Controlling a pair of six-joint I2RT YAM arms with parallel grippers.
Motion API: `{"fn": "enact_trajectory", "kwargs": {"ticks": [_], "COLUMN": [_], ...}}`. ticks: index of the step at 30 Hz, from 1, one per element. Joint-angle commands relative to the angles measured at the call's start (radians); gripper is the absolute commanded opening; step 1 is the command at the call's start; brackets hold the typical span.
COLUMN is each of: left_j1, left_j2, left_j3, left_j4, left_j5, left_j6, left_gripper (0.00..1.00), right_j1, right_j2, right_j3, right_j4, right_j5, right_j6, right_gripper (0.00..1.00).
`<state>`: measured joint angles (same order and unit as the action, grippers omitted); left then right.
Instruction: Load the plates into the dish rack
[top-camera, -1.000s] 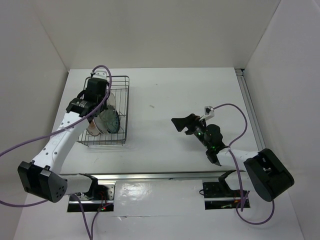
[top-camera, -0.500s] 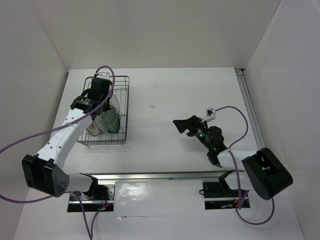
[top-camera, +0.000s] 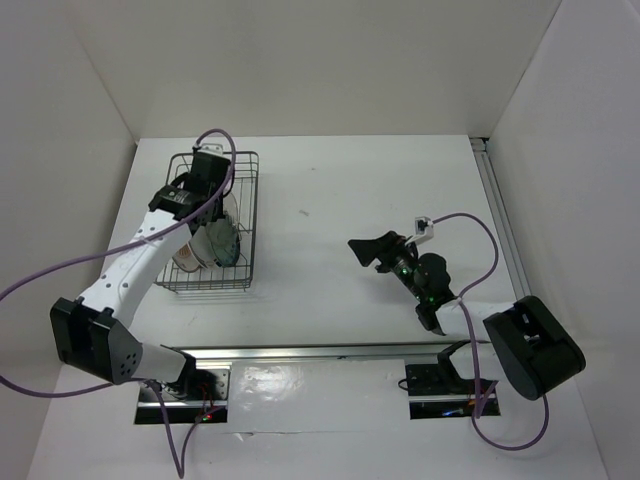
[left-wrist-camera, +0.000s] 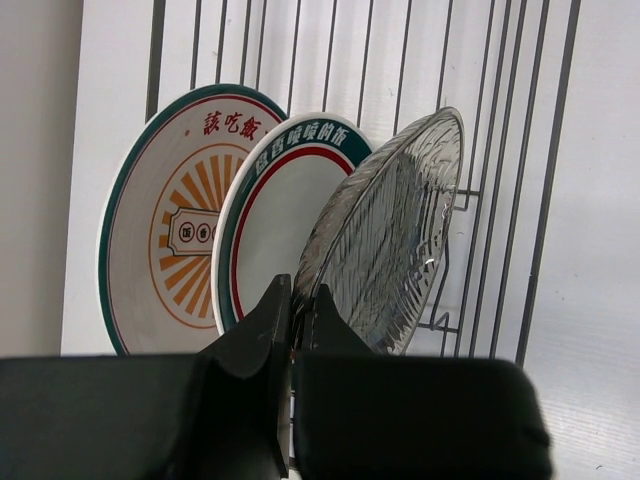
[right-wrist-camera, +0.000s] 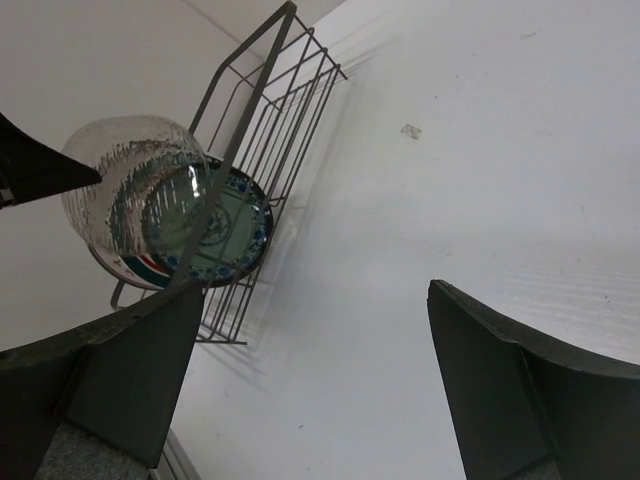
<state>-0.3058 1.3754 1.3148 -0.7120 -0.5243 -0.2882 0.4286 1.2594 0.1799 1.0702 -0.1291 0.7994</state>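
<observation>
Inside the dish rack (top-camera: 252, 200), at the far left of the table (top-camera: 330, 190), the plates are stood on edge. Red Chinese characters are printed on the sunburst plate (left-wrist-camera: 170, 230) and white ones on the green band of the red-rimmed plate (left-wrist-camera: 270, 230). The glass plate (left-wrist-camera: 385, 240) appears pinched at its rim by the closed left gripper (left-wrist-camera: 292, 300), with the teal plate (right-wrist-camera: 240, 225) just beside it. The right gripper (right-wrist-camera: 312, 300) is held wide apart and empty over bare table.
</observation>
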Motion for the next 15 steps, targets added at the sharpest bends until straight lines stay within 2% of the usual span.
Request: {"fn": "enact_trajectory", "kwargs": {"ticks": [1, 9, 15], "left_j1": [-0.027, -0.038, -0.038], "left_j2": [0.02, 0.044, -0.002], "left_j3": [0.06, 0.069, 0.069], "left_j4": [-0.023, -0.052, -0.041], "left_j5": [-0.072, -0.106, -0.115], "left_j6": [-0.031, -0.055, -0.055], "left_gripper": [0.0, 0.0, 0.0], "right_j1": [-0.016, -0.025, -0.034], "right_j2": [-0.005, 0.005, 0.005], "right_j3": [-0.013, -0.013, -0.013], "right_j4": [0.096, 0.105, 0.105], "right_j5": [-0.021, -0.04, -0.049], "right_j6": [0.003, 0.012, 0.012], "right_gripper": [1.0, 1.0, 1.0]}}
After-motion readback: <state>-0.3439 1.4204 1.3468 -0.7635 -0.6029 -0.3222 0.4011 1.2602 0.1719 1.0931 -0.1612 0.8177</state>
